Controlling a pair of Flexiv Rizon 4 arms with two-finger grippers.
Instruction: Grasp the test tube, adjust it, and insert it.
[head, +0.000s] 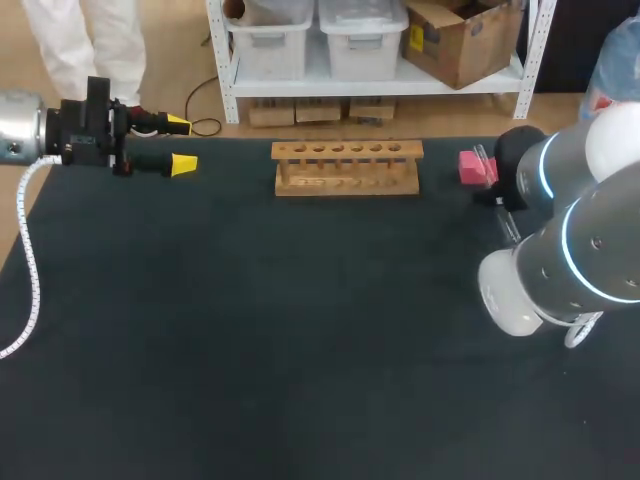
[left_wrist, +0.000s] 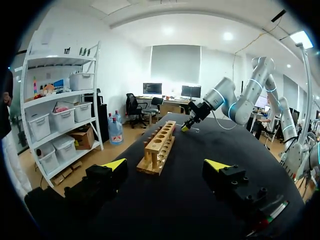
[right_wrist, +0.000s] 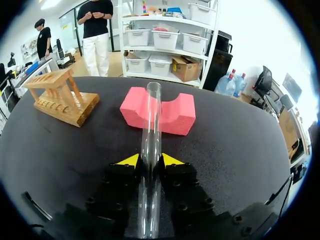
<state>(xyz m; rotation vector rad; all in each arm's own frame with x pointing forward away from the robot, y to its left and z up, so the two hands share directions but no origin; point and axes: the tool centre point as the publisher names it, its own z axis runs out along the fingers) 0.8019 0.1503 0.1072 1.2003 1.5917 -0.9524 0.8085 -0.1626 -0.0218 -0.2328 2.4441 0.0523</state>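
Test tube (right_wrist: 151, 115), clear and thin-walled, sits clamped between the yellow tips of the right hand (right_wrist: 150, 161). Its open end reaches ahead to the notch of the pink foam block (right_wrist: 176, 114). It looks light, rigid, slick and breakable, so a gentle grip near mid-length seems wisest, leaving one end free for the wooden rack (right_wrist: 59, 97), well off to the hand's side. The left hand (left_wrist: 166, 167) hangs open, holding nothing.
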